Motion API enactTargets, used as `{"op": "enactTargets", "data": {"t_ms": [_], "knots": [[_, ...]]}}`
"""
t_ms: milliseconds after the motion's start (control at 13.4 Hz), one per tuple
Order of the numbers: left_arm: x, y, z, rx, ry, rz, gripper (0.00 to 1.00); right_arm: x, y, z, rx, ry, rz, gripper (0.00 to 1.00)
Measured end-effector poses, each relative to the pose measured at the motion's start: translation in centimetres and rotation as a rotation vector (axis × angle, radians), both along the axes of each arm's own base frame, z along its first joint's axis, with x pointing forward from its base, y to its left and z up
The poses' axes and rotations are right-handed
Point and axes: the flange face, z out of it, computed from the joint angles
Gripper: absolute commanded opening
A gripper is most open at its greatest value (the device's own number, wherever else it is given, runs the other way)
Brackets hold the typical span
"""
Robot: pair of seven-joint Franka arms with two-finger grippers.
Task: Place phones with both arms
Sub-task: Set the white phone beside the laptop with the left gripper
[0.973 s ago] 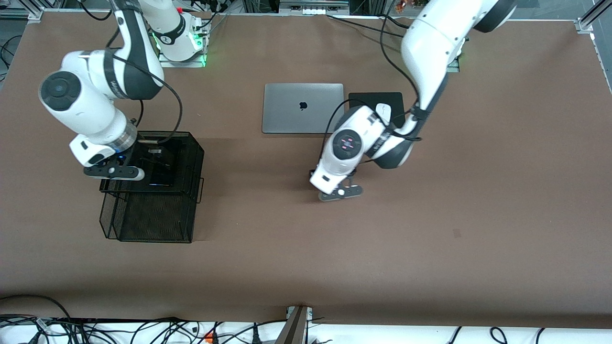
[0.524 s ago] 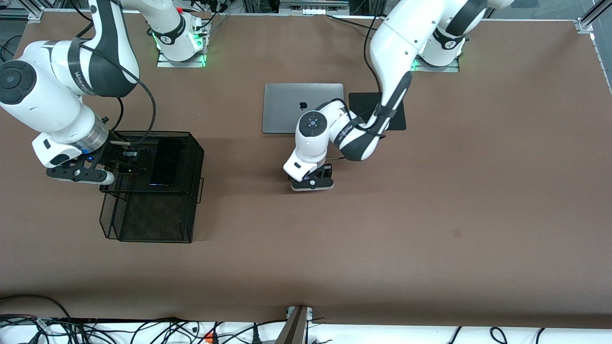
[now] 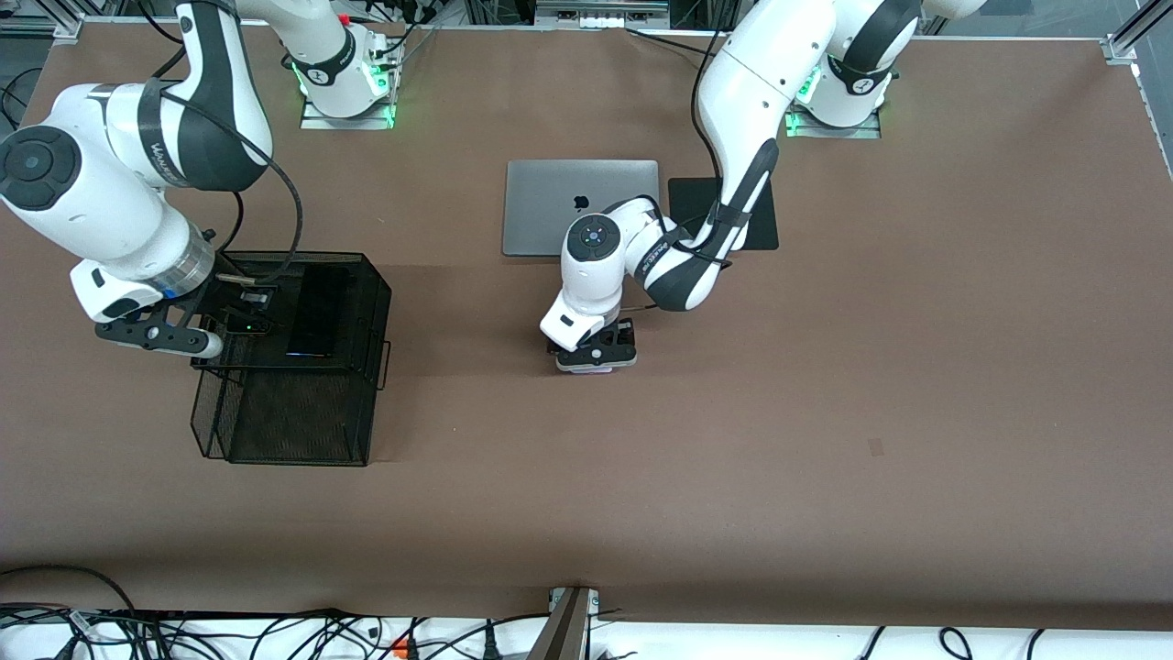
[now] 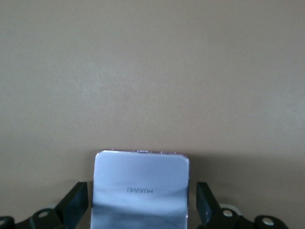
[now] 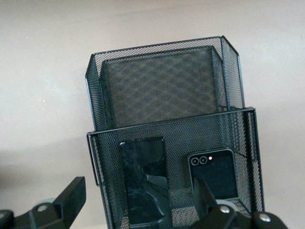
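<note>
Brown tabletop carries the pale phone (image 4: 139, 193), now released between the left gripper's (image 3: 597, 353) newly spread fingers; the right gripper (image 5: 143, 212) hangs open over the basketed black phones (image 5: 143, 183).

A robotics lab: 2 white arms (image 3: 733, 110) bolted to a brown desk (image 3: 825, 412) framed in aluminium rails (image 3: 1123, 46), with loose cables (image 3: 275, 632) trailing along its edge, well below either gripper
</note>
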Motion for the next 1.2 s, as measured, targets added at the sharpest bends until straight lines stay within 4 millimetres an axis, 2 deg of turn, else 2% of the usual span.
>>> {"op": "enactTargets", "data": {"t_ms": [150, 225, 374, 524, 749, 824, 973, 1123, 1198], "knots": [[1.7, 0.2, 2.5, -0.008, -0.027, 0.023, 1.0, -0.3, 1.6, -0.1, 0.002, 0.008, 0.009, 1.0], [3.2, 1.3, 4.4, 0.006, -0.021, 0.055, 1.0, -0.5, 2.8, -0.1, 0.003, 0.007, 0.019, 1.0], [6.4, 5.2, 9.1, 0.009, 0.006, 0.086, 1.0, -0.7, 5.7, 0.6, 0.006, -0.012, 0.015, 1.0], [8.7, 10.2, 12.9, 0.031, 0.075, 0.08, 1.0, -0.9, 10.6, 0.8, 0.04, -0.024, -0.023, 1.0], [10.9, 17.5, 15.8, 0.046, 0.13, 0.059, 1.0, -1.5, 19.3, -1.0, 0.109, -0.002, -0.111, 1.0], [11.2, 19.9, 16.4, 0.057, 0.143, 0.046, 1.0, -1.8, 22.5, -2.0, 0.128, 0.011, -0.137, 1.0], [11.6, 25.4, 17.3, 0.084, 0.169, -0.01, 1.0, -3.0, 29.1, -5.4, 0.131, 0.04, -0.151, 1.0], [11.9, 32.5, 18.2, 0.107, 0.191, -0.082, 1.0, -4.4, 35.7, -10.1, 0.13, 0.014, -0.126, 1.0], [11.9, 36.3, 18.9, 0.114, 0.201, -0.115, 1.0, -4.9, 38.1, -12.6, 0.121, -0.012, -0.104, 1.0]]}}
